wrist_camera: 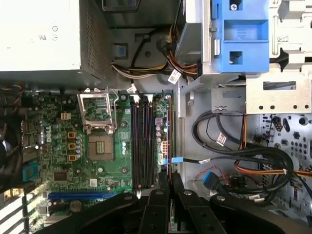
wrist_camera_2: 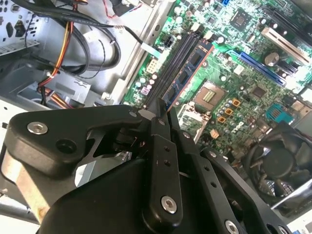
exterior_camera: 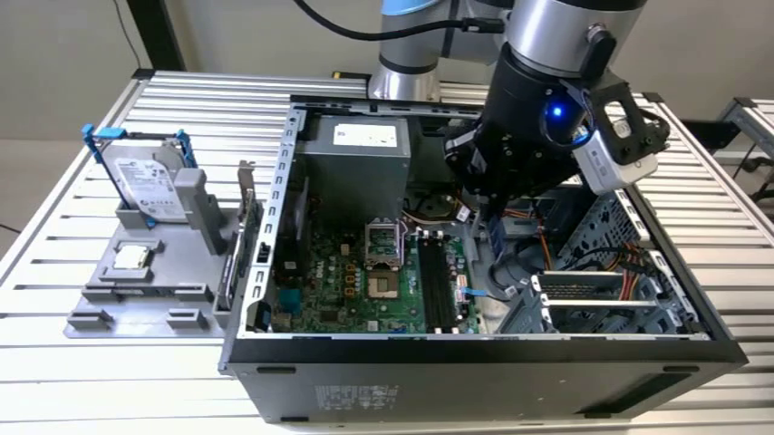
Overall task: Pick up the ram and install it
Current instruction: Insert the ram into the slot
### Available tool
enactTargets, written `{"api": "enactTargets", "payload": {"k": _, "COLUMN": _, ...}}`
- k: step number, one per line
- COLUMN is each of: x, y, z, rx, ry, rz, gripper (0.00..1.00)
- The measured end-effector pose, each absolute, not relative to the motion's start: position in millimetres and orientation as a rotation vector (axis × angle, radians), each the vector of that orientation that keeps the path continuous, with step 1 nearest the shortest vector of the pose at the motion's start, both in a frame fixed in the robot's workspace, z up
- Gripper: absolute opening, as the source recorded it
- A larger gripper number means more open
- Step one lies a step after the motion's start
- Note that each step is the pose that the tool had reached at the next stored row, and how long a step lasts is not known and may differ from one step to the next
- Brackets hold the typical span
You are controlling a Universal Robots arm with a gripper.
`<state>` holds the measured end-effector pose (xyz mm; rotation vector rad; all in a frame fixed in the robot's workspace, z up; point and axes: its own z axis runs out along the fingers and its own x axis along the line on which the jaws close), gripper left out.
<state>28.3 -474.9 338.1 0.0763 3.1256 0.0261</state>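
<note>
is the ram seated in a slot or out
Out: the gripper pinches the ram above the empty black slots.

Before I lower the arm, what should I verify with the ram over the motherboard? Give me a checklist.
1. Grip: ok. The gripper is shut on the ram.
2. Alignment: ok. In the first wrist view the ram's edge runs parallel to the black slots.
3. Slots free: ok. They look empty.
4. Which slot lies under the ram: cannot tell.
5. Slot latches open: cannot tell.
6. Cable clearance: cannot tell. A blue-tagged cable ends close beside the slots.
</note>
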Motion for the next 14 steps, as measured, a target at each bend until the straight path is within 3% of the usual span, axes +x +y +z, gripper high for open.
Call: {"api": "enactTargets", "payload": {"k": 14, "x": 23.8, "y": -475.0, "z": 316.5, "rx": 0.067, "ry": 3.126, "rz": 0.026, "gripper": 0.00}}
